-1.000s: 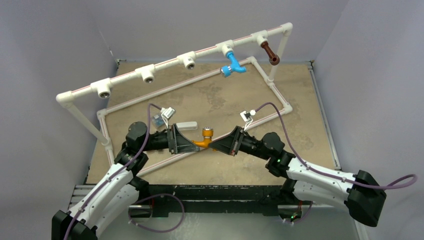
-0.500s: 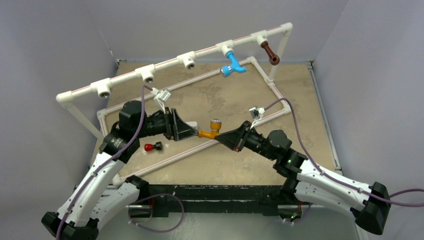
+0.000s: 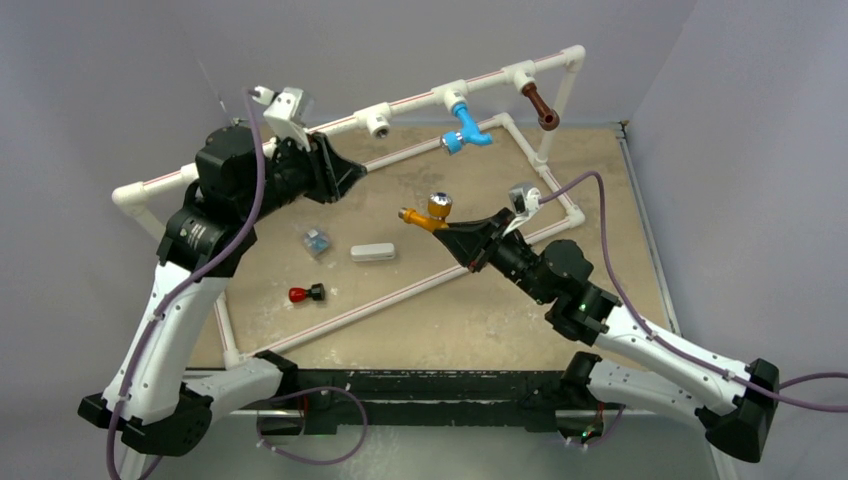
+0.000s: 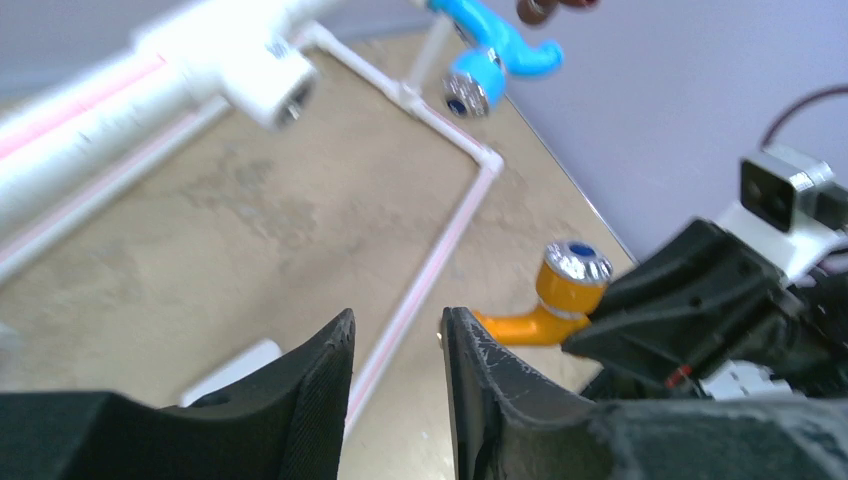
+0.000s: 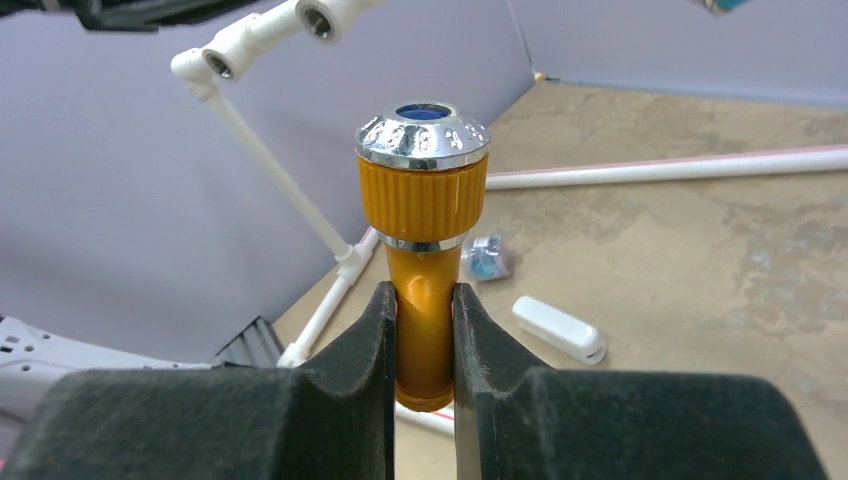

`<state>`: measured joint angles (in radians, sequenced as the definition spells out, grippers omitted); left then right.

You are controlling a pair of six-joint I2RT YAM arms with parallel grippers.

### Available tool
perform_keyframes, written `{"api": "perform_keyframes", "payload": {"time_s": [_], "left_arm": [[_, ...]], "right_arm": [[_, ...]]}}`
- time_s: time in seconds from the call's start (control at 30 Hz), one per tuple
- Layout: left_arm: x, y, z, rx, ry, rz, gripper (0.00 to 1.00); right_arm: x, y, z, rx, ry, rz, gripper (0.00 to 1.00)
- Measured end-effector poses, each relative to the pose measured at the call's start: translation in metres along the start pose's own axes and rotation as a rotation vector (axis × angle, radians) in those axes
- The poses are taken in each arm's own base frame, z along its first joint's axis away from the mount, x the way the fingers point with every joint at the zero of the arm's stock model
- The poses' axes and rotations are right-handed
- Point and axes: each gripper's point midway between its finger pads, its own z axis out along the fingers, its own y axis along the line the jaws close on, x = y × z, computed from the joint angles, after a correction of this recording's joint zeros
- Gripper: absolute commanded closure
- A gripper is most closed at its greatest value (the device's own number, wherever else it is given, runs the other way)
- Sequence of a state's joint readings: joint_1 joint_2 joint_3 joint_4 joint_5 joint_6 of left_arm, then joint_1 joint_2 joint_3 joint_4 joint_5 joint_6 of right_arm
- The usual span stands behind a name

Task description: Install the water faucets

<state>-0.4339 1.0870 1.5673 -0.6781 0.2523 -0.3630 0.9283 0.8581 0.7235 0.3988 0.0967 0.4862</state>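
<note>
Right wrist, orange faucet (image 5: 424, 200) with silver cap, clamped in right pincer (image 5: 424, 297), left pincer (image 4: 397, 320) apart.

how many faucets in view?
3. Orange faucet held in the right gripper; blue faucet and brown faucet mounted on the raised pipe rail. Left arm may hide others.

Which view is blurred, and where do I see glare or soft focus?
Left wrist view: the white pipe at the upper left is smeared by motion blur, and the blue faucet is soft. Right wrist view: the orange faucet is sharp, with bright glare on its silver cap; the table behind it is slightly soft. Top view: sharp, evenly lit, only faint shadows.
</note>
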Motion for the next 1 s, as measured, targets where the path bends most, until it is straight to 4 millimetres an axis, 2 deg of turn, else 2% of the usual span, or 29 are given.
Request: {"api": "perform_keyframes", "payload": {"time_s": [0.07, 0.1, 0.2, 0.4, 0.57, 0.77, 1.0], "left_arm": [[-0.017, 0.008, 0.005, -0.053, -0.035, 0.036, 0.97], [-0.026, 0.013, 0.007, -0.082, -0.051, 0.054, 1.0], [-0.052, 0.031, 0.017, -0.193, -0.1, 0.095, 1.0], [-0.075, 0.075, 0.026, -0.414, -0.208, 0.166, 1.0], [-0.094, 0.117, 0.026, -0.639, -0.345, 0.249, 1.0], [-0.099, 0.163, 0.028, -0.859, -0.459, 0.353, 1.0], [-0.104, 0.196, 0.03, -0.963, -0.506, 0.355, 1.0]], "right_arm": [[-0.005, 0.0, 0.004, 0.002, -0.013, -0.035, 1.0], [-0.008, 0.0, 0.007, 0.005, -0.02, -0.059, 1.0], [-0.02, 0.002, 0.013, 0.003, -0.046, -0.117, 1.0], [-0.044, 0.009, 0.019, -0.009, -0.114, -0.187, 1.0], [-0.05, 0.009, 0.026, -0.008, -0.142, -0.221, 1.0], [-0.047, 0.008, 0.037, -0.007, -0.139, -0.256, 1.0], [-0.048, 0.008, 0.041, -0.01, -0.142, -0.267, 1.0]]}}
